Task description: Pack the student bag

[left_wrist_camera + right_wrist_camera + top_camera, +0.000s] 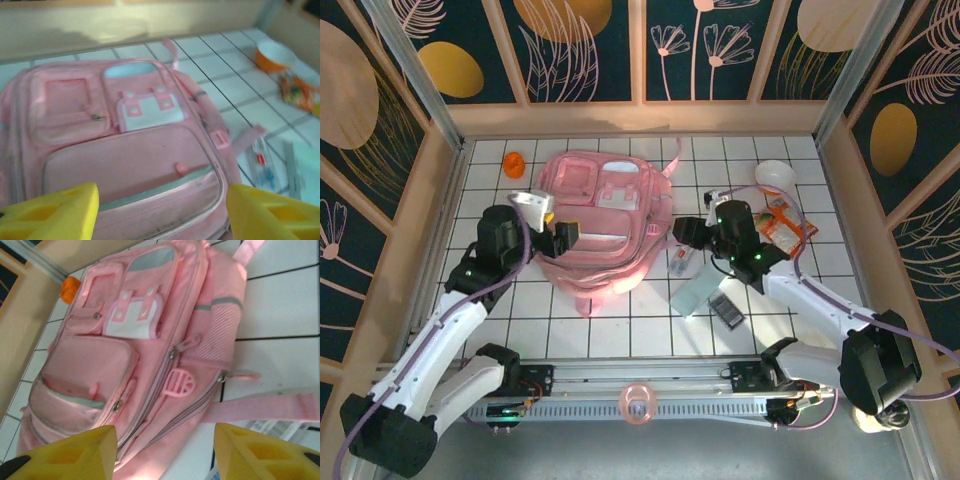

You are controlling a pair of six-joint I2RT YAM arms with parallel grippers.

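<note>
A small orange object [514, 163] is seen at the far left of the tiled table [620, 325]. The left gripper [564, 233] is held at the left edge of the student bag [605, 205], its yellow fingers [55, 212] spread apart and empty. The bag is laid flat mid-table, pockets up. At its right edge the right gripper [681, 233] is held, fingers [260, 452] likewise parted. Further right, a bowl [775, 174] and a snack packet [786, 222] are seen.
</note>
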